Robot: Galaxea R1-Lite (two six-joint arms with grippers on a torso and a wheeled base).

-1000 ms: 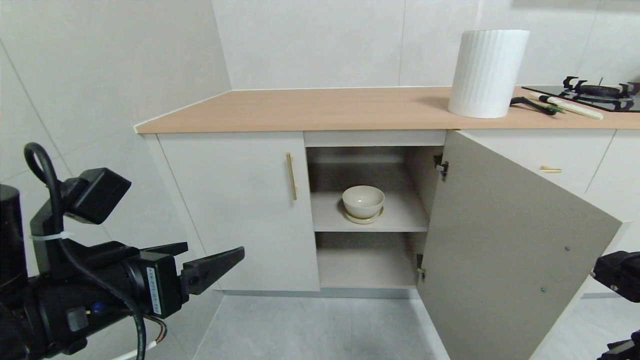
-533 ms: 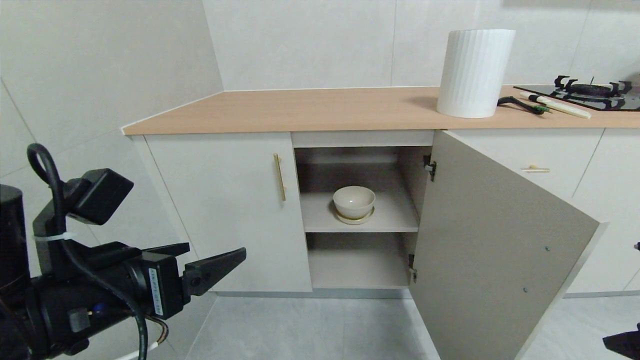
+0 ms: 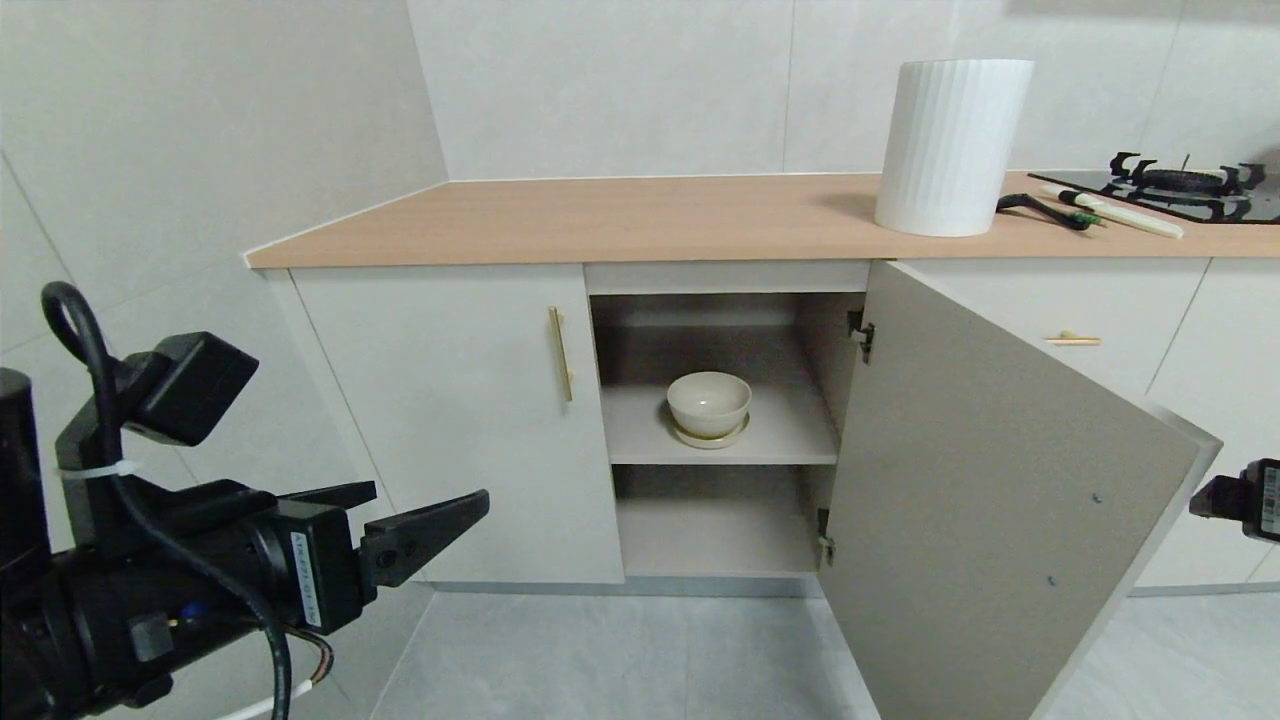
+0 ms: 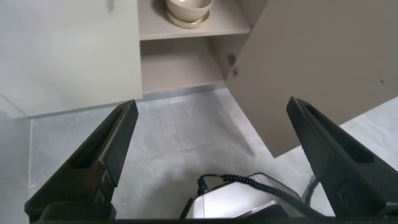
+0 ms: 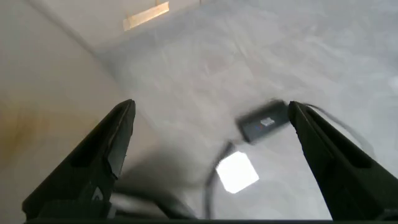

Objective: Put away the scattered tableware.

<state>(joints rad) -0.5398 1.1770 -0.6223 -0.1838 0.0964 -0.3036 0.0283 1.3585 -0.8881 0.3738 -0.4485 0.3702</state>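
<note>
Pale tiled walls (image 3: 620, 90) back a wooden surface (image 3: 600, 215) that runs over a low cabinet (image 3: 440, 420), and you should know first what you can't read here. Your right wrist view is smeared: you get pale floor, a brass handle (image 5: 146, 15) and a small dark block on a cable that you won't be able to identify. The right gripper (image 5: 210, 104) has its fingers spread wide apart. From the head camera, a dark part of the right arm (image 3: 1240, 497) pokes past the outer edge of the open door (image 3: 1000, 480) and is cut by the frame. A ribbed white canister (image 3: 950, 145) stands toward the right end of the surface, its inside hidden from you. Just beside it lie a black-handled tool (image 3: 1045, 208) and a cream utensil (image 3: 1120, 213), both too small to name. They lie at the edge of a gas hob (image 3: 1180, 185) that is cropped at the frame. The cabinet's left door is shut, while the right one hangs open on an upper shelf (image 3: 780, 440) and a lower shelf (image 3: 700, 540). Your bowl (image 3: 709, 403) is cream, round and upright. It sits in a gold-rimmed saucer (image 3: 710, 437) at the middle of the upper shelf. The left wrist view crops its top. The left gripper (image 3: 430, 495) hangs low over the floor (image 3: 620, 650), well apart from the cabinet, fingers wide open.
</note>
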